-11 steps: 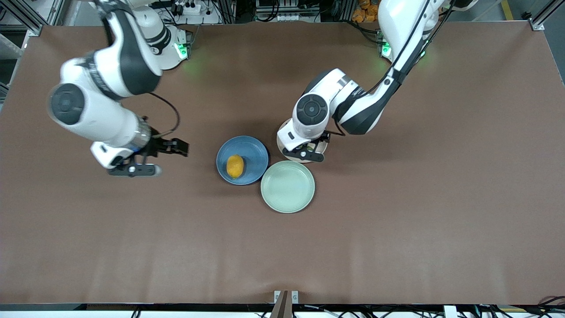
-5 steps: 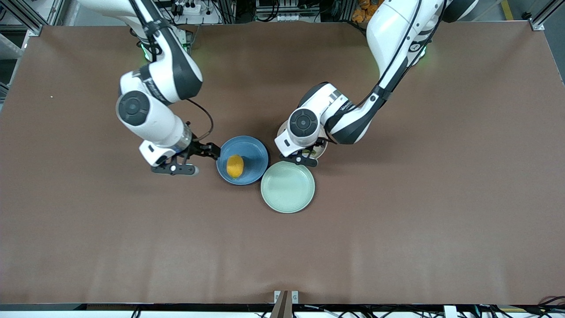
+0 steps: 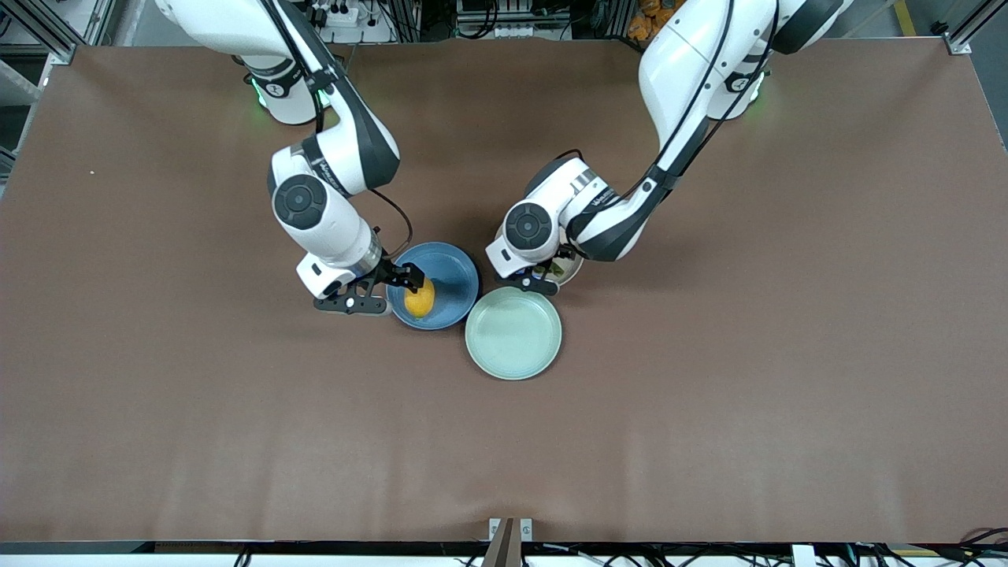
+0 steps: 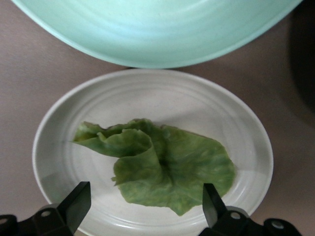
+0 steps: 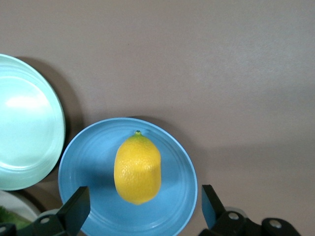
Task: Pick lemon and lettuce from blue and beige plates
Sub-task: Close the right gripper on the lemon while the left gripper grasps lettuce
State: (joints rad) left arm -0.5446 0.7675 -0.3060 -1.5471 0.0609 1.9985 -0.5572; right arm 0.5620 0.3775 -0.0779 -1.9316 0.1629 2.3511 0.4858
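Hiding most of the beige plate (image 3: 573, 270), the left gripper (image 4: 145, 206) hangs wide-jawed, empty, like the right gripper (image 5: 142, 209).

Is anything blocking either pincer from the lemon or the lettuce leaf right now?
Nothing visible does. The right pincer hangs open over the yellow lemon on the round blue plate. The left pincer hangs open over the green lettuce leaf on the round beige plate.

A brown mat (image 3: 709, 409) is covering the whole table, wrinkling faintly toward the camera's edge. Aluminium framing (image 3: 47, 31) is standing at the corners, cables (image 3: 504, 16) and a power strip (image 3: 339, 12) are crowding the edge by the bases, and green light is glowing there.
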